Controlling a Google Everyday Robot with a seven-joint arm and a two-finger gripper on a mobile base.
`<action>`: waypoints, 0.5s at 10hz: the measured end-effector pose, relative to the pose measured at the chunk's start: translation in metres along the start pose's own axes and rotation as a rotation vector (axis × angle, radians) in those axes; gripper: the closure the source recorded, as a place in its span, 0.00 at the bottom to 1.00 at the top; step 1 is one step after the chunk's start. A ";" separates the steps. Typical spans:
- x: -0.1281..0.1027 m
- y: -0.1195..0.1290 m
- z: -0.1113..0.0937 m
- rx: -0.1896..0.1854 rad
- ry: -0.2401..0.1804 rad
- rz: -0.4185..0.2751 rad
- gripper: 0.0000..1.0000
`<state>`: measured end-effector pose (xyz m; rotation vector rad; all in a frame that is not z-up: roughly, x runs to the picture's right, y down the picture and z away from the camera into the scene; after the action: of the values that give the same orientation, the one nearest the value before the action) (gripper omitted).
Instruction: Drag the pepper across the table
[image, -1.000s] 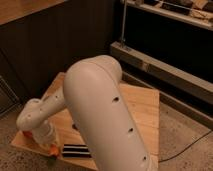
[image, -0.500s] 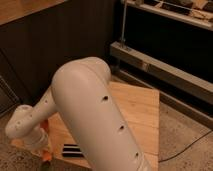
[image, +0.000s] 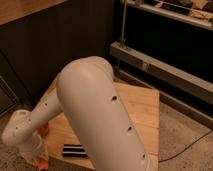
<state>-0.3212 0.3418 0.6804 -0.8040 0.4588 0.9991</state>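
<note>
My big white arm (image: 100, 115) fills the middle of the view and hides most of the light wooden table (image: 142, 107). The gripper (image: 39, 156) is low at the bottom left, at the table's near left corner, pointing down. A small orange bit (image: 43, 162) shows right under it at the picture's lower edge. It looks like part of the pepper, and the rest is hidden. Another orange patch (image: 44, 130) shows behind the wrist. I cannot tell whether that is the pepper or the bowl.
A dark striped flat object (image: 75, 150) lies on the table just right of the gripper. A dark wall and a metal shelf rail (image: 165, 70) stand behind the table. Speckled floor (image: 185, 135) and a black cable (image: 192, 145) lie to the right.
The wrist and gripper have swung further left towards the table's near left corner. The elbow has moved left, so more tabletop shows on the right.
</note>
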 end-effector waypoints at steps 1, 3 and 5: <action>0.009 0.003 0.004 -0.002 0.016 -0.033 0.50; 0.032 0.017 0.010 -0.019 0.055 -0.163 0.27; 0.048 0.030 0.011 -0.049 0.075 -0.314 0.20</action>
<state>-0.3246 0.3865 0.6438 -0.9276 0.3592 0.6924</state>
